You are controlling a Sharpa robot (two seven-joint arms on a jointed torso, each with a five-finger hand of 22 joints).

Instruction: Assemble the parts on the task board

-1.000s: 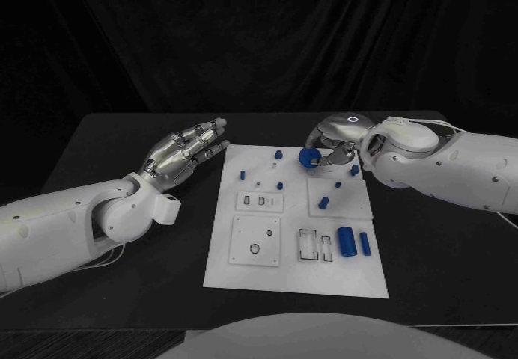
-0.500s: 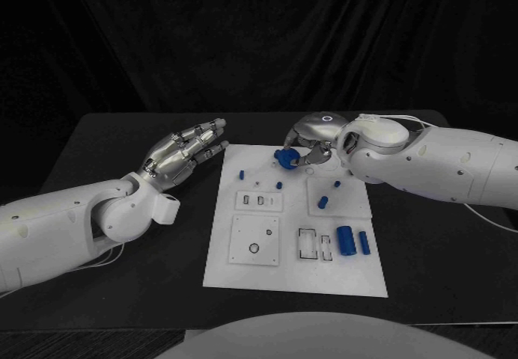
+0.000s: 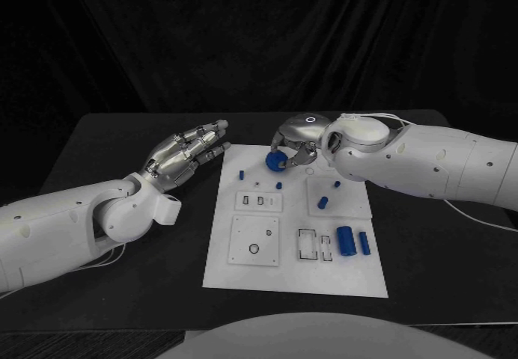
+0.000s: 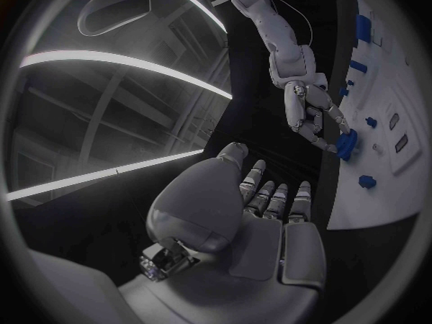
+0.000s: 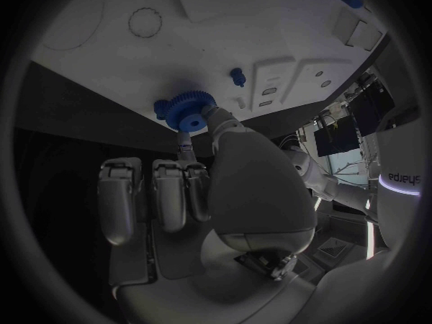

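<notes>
You have one board (image 3: pixel 297 278), one blue gear (image 3: pixel 275 161), two blue cylinders (image 3: pixel 346 241), about six small blue pegs (image 3: pixel 323 200), and two hands (image 3: pixel 186 152).

Head camera looks down on task board (image 3: pixel 297 224); wrist cameras sit behind hands, share board.

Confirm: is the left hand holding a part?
No. The left hand lies open beside the task board, fingers extended and holding nothing; the right hand holds the blue gear.

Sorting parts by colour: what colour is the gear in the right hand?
Blue; the gear shows best in the right wrist view.
</notes>
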